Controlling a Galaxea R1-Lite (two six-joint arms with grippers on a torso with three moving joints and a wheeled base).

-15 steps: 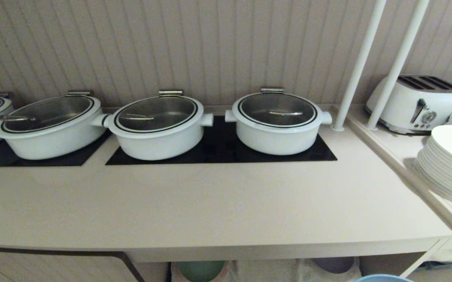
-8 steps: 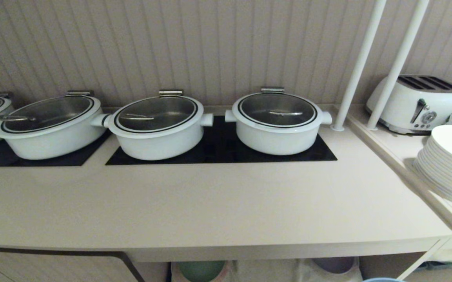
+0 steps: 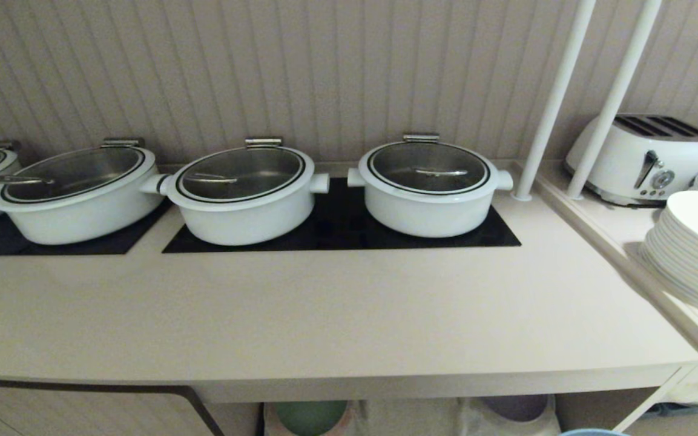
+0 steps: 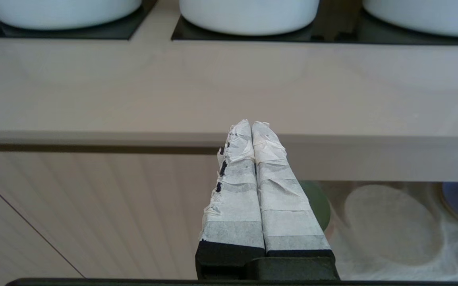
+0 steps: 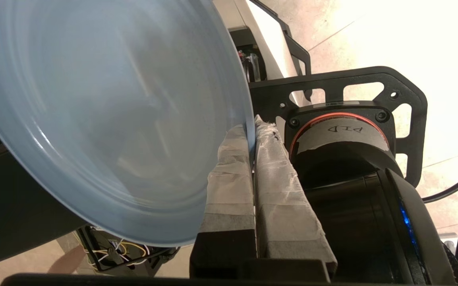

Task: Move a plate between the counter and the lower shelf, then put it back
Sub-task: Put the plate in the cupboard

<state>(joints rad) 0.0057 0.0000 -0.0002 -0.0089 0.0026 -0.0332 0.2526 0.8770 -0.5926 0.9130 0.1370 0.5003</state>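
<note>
Pinching the plate (image 5: 105,119) by its rim, the right tool (image 5: 252,131) is carrying it low below the counter (image 3: 324,315) front, and should be keeping it level while clearing that edge, the left tool (image 4: 251,127) idling pressed together.

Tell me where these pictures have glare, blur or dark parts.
Right wrist view: the floor behind is washed out bright; the round light-blue glossy plate, pinched at its rim by the right gripper, looks soft. Left wrist view: sharp on the left gripper. Head view: even light, dark under the long beige counter.
</note>
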